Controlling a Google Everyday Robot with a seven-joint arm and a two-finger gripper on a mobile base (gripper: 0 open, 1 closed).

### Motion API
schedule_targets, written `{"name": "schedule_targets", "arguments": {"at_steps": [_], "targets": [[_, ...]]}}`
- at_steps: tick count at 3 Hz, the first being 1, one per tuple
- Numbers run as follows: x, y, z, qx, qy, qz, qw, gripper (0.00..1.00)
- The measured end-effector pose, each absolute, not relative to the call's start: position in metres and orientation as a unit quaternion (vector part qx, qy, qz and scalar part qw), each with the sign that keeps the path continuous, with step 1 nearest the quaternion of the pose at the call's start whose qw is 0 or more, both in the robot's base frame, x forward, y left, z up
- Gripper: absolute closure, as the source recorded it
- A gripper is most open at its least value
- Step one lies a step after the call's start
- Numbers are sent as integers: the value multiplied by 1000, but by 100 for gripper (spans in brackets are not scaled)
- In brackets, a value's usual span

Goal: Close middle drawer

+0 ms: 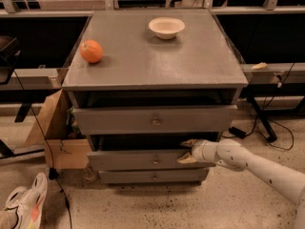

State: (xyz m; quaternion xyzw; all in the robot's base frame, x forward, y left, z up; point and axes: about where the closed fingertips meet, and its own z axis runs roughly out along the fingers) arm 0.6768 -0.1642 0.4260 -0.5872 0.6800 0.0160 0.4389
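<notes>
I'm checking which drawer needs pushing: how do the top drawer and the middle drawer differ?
The top drawer has a taller front; the middle drawer has a low, slim one. The claw, closing, sits at the middle drawer's right end; nothing touches the top drawer. Both are grey and stand pulled out, with a dark gap above each.
</notes>
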Motion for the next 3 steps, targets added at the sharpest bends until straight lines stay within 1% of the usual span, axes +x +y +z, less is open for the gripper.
{"name": "schedule_targets", "arguments": {"at_steps": [1, 2, 3], "targets": [[676, -164, 426, -587, 680, 16, 439, 93], [682, -163, 429, -586, 673, 9, 451, 100], [685, -162, 431, -586, 669, 6, 457, 100]]}}
